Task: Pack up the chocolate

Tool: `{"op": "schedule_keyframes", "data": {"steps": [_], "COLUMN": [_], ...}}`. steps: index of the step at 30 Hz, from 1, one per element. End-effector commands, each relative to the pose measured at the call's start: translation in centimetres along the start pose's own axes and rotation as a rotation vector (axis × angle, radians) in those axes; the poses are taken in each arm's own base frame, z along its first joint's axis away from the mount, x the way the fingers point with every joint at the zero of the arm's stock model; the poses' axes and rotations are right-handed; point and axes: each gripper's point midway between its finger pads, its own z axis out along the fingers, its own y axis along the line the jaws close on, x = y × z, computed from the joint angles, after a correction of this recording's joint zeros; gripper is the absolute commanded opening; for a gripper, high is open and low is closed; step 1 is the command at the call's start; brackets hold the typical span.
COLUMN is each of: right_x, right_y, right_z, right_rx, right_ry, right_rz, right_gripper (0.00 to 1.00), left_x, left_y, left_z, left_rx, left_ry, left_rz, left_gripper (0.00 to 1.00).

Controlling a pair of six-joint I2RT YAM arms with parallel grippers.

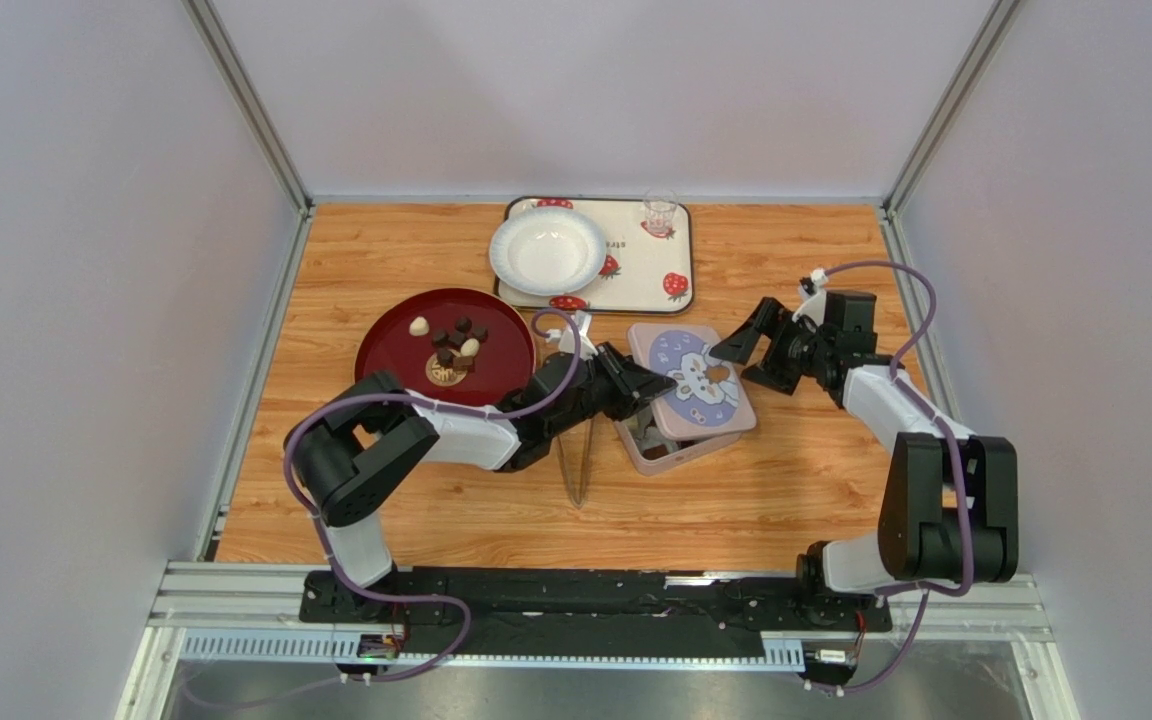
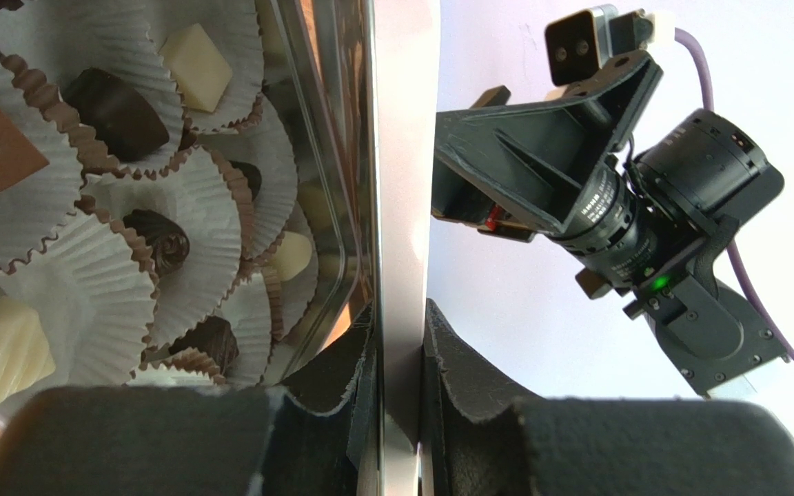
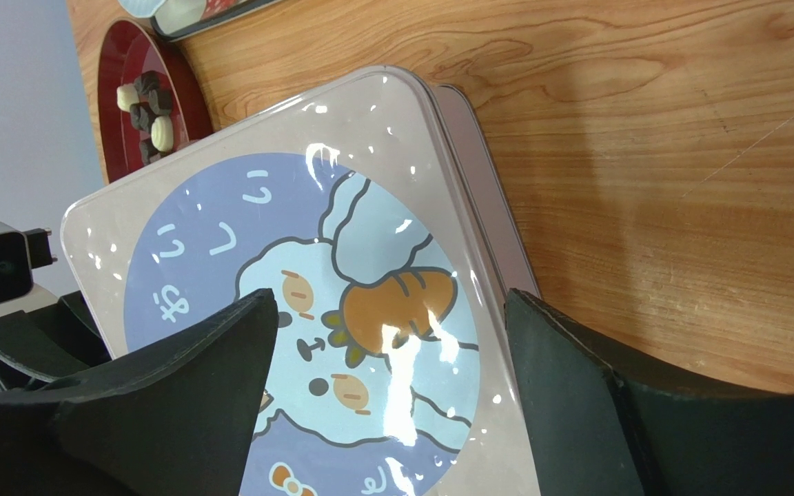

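The wooden worktop (image 1: pixel 778 495) carries a dark red plate (image 1: pixel 387 353) with a few pieces of chocolate (image 1: pixel 455 345) on it, well left of both jaws. A square tin (image 1: pixel 645 444) beside it holds more chocolate (image 2: pixel 116 112) in paper cups (image 2: pixel 91 300). The rabbit-printed lid (image 1: pixel 695 375) lies askew over the tin. The left jaws pinch the lid's edge, just beside the cupped pieces. The right jaws are spread wide over the lid's far side.

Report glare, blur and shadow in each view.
Top external: even light, sharp, only faint shadows on the table. Left wrist: near pads blurred, shiny tin wall mirrors the paper cups, background washed white. Right wrist: glare spots on the lid, fingers dark and soft.
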Motion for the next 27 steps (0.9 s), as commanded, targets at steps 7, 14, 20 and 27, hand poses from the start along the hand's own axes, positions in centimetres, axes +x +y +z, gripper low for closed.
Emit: {"op": "schedule_keyframes", "data": {"steps": [7, 14, 20, 27], "right_x": [0.2, 0.5, 0.3, 0.2], "right_y": [0.4, 1.5, 2.0, 1.9], "right_z": [0.9, 0.8, 0.7, 0.8], "right_rx": [-0.028, -0.063, -0.072, -0.069], "right_ry": [0.022, 0.032, 0.027, 0.026], "right_rz": [-0.112, -0.151, -0.174, -0.183], "right_gripper": [0.83, 0.82, 0.82, 0.81], "left_x": [-0.1, -0.2, -0.3, -0.4], "left_y": [-1.8, 0.1, 0.0, 0.7], "left_z": [-1.2, -1.7, -2.6, -4.5], "left_rx": [0.061, -0.014, -0.05, -0.214], "left_ry": [-0.025, -0.037, -0.031, -0.007], "left_rz": [0.035, 0.038, 0.062, 0.151], "left_gripper": [0.2, 0.4, 0.5, 0.57]}}
